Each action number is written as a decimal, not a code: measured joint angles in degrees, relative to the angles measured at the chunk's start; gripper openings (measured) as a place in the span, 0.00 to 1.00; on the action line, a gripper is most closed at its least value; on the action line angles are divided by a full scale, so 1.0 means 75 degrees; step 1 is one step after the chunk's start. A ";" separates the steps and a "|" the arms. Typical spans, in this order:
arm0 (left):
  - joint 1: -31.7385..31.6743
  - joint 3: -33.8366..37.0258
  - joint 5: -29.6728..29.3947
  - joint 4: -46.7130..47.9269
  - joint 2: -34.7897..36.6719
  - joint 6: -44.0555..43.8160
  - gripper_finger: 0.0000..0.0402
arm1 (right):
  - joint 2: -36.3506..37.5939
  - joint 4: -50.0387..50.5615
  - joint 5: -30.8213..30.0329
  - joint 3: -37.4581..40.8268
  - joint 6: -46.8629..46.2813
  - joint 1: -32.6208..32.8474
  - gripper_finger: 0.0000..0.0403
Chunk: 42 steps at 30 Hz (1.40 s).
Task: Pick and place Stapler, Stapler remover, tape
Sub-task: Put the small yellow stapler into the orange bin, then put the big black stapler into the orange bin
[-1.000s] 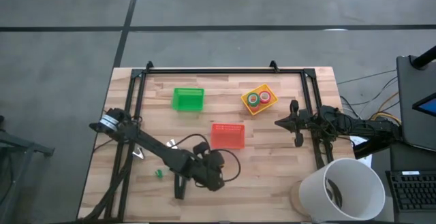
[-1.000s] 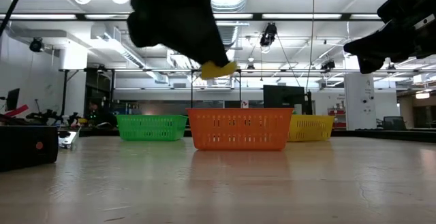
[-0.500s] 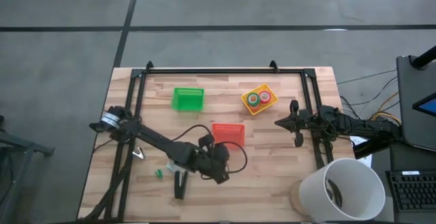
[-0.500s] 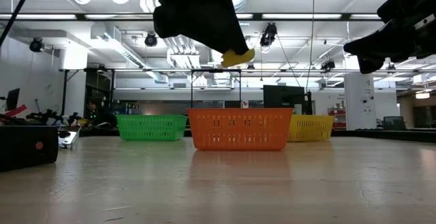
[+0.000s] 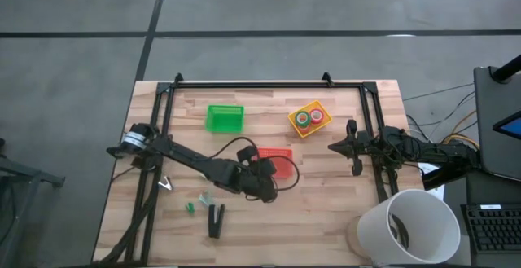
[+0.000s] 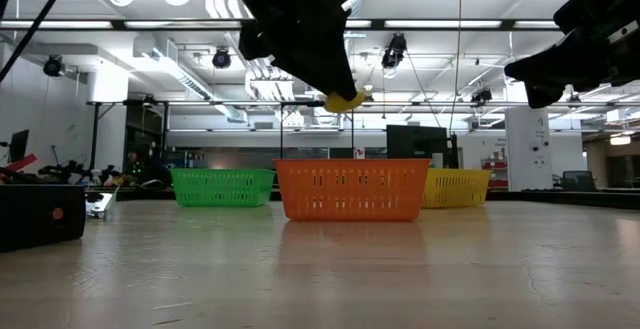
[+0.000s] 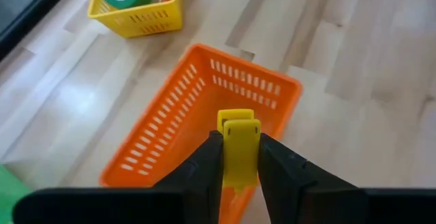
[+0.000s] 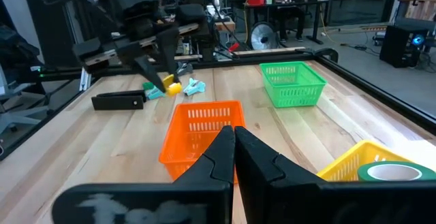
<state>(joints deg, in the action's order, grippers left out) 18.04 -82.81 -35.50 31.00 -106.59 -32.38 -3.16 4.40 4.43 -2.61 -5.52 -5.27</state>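
Holding a small yellow plastic staple remover [image 7: 238, 149] clamped between our left gripper's [image 7: 238, 166] fingers above the orange slotted plastic basket [image 7: 197, 125], we judge it poised for release, our right gripper [image 5: 352, 147] waiting pinched empty, the slim black stapler [image 5: 215, 220] on the table.

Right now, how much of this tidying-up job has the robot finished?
Partly done. The tape rolls already sit in the yellow basket. The left gripper holds a small yellow piece above the orange basket, seemingly about to drop it in. The black stapler lies on the table near small green pieces. The right gripper waits aside.
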 joint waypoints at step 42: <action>0.1524 0.1330 0.1419 0.0874 0.0776 -0.3711 0.33 | 0.0000 -0.0003 0.0000 0.0000 0.0000 0.0001 0.02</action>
<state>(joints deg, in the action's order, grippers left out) 29.47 -72.84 -24.86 37.55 -100.76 -60.21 -3.16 4.38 4.43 -2.61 -5.52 -5.27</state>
